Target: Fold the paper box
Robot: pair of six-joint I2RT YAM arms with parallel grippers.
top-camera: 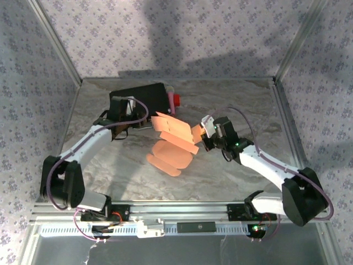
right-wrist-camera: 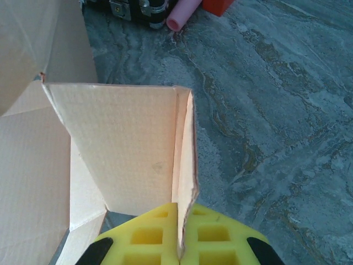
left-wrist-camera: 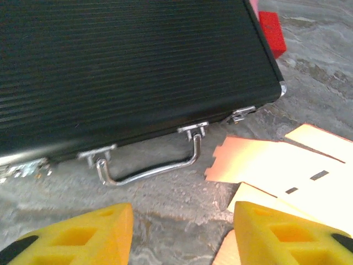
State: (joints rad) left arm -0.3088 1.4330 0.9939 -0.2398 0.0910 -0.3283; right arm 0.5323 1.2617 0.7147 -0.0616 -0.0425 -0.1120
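While right claw [right-wrist-camera: 179, 221] pinches the paper box [right-wrist-camera: 127, 143], left claw [left-wrist-camera: 182, 215] agape, empty, facing black case [left-wrist-camera: 127, 66].

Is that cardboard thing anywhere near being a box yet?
Not close. Done: one flap of the paper box stands up, creased. In hand: the right gripper pinches that flap's edge; the left gripper is open, holding nothing, by the black case. Left: several other panels slant up off the table, no walls joined.
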